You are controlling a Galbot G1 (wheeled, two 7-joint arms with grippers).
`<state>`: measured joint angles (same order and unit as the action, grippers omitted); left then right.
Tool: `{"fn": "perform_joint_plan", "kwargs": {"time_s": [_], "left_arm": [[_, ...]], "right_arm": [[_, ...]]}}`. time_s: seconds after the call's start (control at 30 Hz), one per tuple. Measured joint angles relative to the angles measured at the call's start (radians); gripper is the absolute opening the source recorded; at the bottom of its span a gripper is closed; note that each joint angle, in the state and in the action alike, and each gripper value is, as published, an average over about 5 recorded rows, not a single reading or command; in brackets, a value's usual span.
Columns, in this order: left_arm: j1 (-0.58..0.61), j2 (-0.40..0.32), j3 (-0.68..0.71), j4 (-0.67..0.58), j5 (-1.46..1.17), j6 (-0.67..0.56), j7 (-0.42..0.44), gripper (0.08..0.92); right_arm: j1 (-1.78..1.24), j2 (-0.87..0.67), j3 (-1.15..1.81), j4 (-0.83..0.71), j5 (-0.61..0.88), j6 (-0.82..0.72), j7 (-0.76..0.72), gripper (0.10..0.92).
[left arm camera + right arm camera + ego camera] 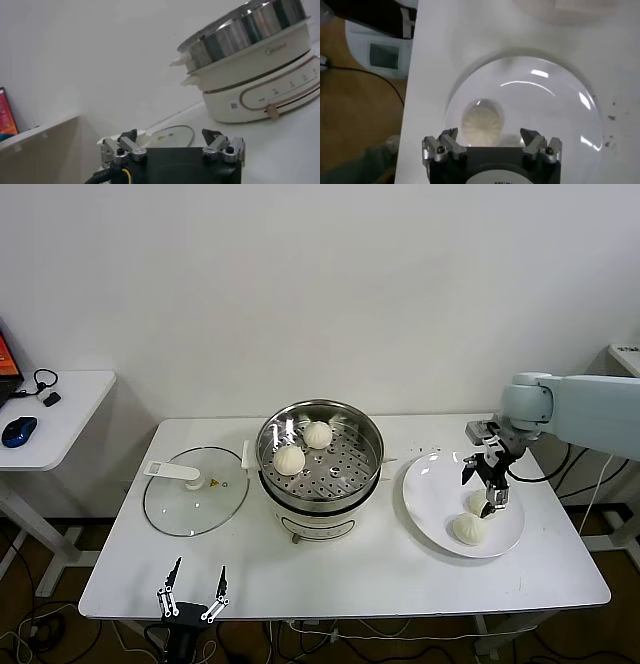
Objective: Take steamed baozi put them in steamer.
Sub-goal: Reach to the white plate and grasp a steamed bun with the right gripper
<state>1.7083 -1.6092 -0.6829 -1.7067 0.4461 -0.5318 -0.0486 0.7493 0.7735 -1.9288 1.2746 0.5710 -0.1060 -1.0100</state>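
The steel steamer (320,484) stands mid-table on its white base, with two baozi (289,459) (318,434) on the perforated tray. On the white plate (428,479) at the right lie two more baozi (469,529) (478,502). My right gripper (483,489) hangs open just above the plate, over the farther bun. In the right wrist view one pleated baozi (481,121) lies on the plate (545,105) ahead of the spread fingertips (451,133). My left gripper (192,589) is parked open at the table's front edge, and from there the steamer (250,60) shows from the side.
A glass lid (195,491) with a white handle lies flat to the left of the steamer. A side table with a blue mouse (18,431) stands at the far left. The table's right edge runs close beside the plate.
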Motion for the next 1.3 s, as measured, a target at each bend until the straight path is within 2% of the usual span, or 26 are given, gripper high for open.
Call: {"fn": "perform_joint_plan", "kwargs": {"time_s": [0.57, 1.3], "left_arm": [[-0.005, 0.0, -0.006, 0.005, 0.001, 0.0, 0.001, 0.823], [-0.008, 0.0, -0.001, 0.01, 0.01, -0.002, -0.002, 0.823]], "right_arm": [[-0.191, -0.021, 0.124, -0.059, -0.095, -0.013, 0.024, 0.823], [-0.284, -0.031, 0.216, -0.1, -0.132, -0.016, 0.048, 0.823]]}}
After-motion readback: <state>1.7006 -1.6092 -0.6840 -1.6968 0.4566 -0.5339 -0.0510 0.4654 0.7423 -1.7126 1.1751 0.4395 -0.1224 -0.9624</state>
